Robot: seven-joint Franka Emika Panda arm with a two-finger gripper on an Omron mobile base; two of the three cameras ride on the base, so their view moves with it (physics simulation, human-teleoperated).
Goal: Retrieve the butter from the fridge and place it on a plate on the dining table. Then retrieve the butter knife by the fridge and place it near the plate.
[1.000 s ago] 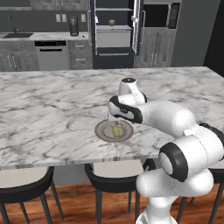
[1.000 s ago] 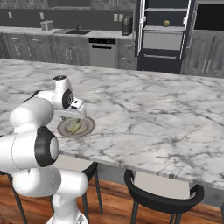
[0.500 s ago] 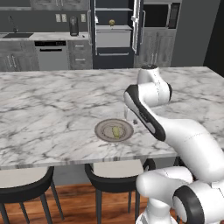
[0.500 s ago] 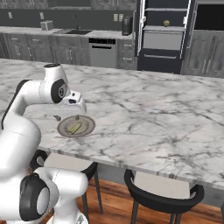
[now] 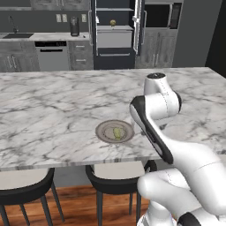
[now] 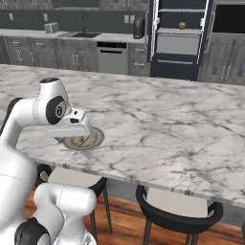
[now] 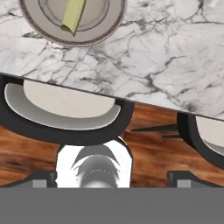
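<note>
Now that the arm has swung up and back from where it stood over the plate (image 5: 114,131) a second ago, the left base view shows the butter (image 5: 117,133) lying alone on that plate, near the front edge of the dining-table worktop (image 5: 53,106), with the white arm folded to the right of the plate and nothing touching it. Across the room beyond the plate, the fridge (image 5: 115,34) stands with its doors open. From the right base view, the arm's wrist hangs just in front of the plate (image 6: 84,139), partly covering it. Seen from the hand view, the plate (image 7: 72,21) and butter (image 7: 72,15) sit at the top edge, the tool (image 7: 112,177) well clear with its tips spread wide and empty. I judge the first half done; the butter knife remains to fetch.
</note>
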